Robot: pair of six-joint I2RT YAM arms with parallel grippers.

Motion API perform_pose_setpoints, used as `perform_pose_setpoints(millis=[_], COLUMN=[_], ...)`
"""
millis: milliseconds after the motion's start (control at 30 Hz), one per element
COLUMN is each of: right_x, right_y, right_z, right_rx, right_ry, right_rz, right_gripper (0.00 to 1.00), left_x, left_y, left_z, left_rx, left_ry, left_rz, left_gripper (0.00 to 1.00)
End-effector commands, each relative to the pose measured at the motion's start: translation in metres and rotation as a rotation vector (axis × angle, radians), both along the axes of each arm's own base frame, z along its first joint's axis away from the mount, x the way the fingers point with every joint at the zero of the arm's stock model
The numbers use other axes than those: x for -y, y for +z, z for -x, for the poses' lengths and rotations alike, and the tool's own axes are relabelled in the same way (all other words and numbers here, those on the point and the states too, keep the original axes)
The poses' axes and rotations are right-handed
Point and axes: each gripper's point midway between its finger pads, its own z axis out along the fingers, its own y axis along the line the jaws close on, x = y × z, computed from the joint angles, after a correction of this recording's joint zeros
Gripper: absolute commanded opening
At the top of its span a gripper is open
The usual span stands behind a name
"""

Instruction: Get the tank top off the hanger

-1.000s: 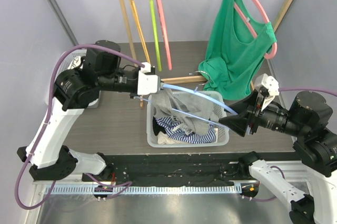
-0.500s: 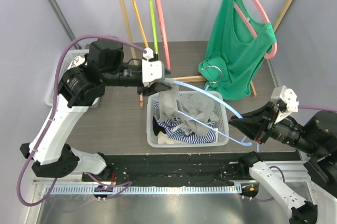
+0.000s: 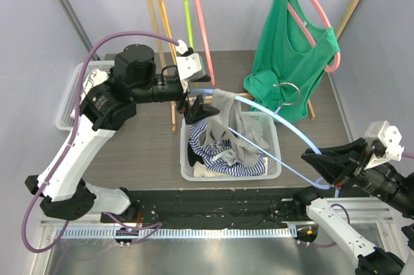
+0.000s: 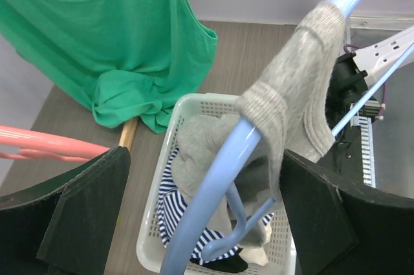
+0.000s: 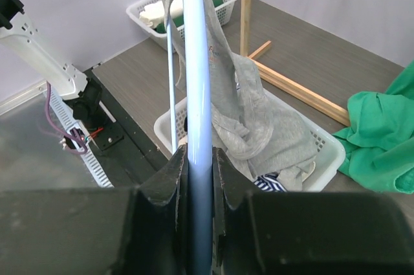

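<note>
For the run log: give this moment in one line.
left claw: open | right claw: shut on blue hanger | gray tank top: strap over hanger, rest hanging into basket

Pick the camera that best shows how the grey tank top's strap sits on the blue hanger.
Left wrist: close up, the strap of the grey tank top wraps over the blue hanger. The top view shows the garment draping small into the basket; the right wrist sees the hanger edge-on, cloth beside it.
</note>
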Motion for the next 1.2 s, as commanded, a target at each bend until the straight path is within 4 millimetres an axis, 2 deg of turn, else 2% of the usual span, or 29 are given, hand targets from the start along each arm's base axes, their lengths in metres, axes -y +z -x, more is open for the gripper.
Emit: perform_pose_setpoints(millis=[0, 200, 367, 467, 667, 733, 767, 867, 900, 967, 1133, 1167], right_x=[0.002, 0.004, 0.002, 0.001, 0.002, 0.002, 0.002, 0.006, 0.008, 0.01, 0.012, 0.011], right_y=[0.024, 0.029, 0.026, 0.022, 0.011, 0.011, 0.01, 0.008, 0.009, 0.011, 0.009, 0.008], right_z=[-0.006, -0.009, -0.014, -0.018, -0.028, -0.031, -0.032, -0.037, -0.038, -0.04, -0.046, -0.047], right_rx=[0.042, 0.038, 0.012, 0.007, -0.01, -0.006, -0.008, -0.001, 0.003, 0.011, 0.015, 0.011], right_ry=[-0.03, -0.054, -0.056, -0.062, -0.083, -0.087, -0.091, -0.121, -0.138, -0.149, -0.169, -0.171], right_rz=[-0.03, -0.047, -0.04, -0.033, -0.001, 0.004, 0.005, 0.017, 0.018, 0.016, 0.029, 0.03], right_gripper=[0.01, 0.01, 0.01, 0.01, 0.01, 0.01, 0.01, 0.01, 0.01, 0.01, 0.01, 0.01], left_x=[0.0, 0.009, 0.015, 0.018, 0.02, 0.021, 0.021, 0.024, 0.024, 0.025, 0.029, 0.029], left_y=[0.01, -0.004, -0.011, -0.011, 0.003, 0.003, 0.004, 0.001, 0.001, 0.001, -0.003, 0.0], left_z=[-0.002, -0.011, -0.016, -0.015, -0.007, -0.006, -0.004, -0.002, -0.001, -0.002, 0.0, 0.0], left_rx=[-0.048, -0.137, -0.124, -0.132, -0.132, -0.139, -0.145, -0.159, -0.16, -0.161, -0.195, -0.191], left_ry=[0.054, 0.117, 0.167, 0.157, 0.119, 0.112, 0.102, 0.085, 0.08, 0.08, 0.072, 0.073], left_rz=[0.081, 0.105, 0.084, 0.087, 0.118, 0.12, 0.123, 0.119, 0.119, 0.118, 0.116, 0.121], left_gripper=[1.0, 1.0, 1.0, 1.0, 0.96, 0.92, 0.9, 0.71, 0.6, 0.47, 0.24, 0.15])
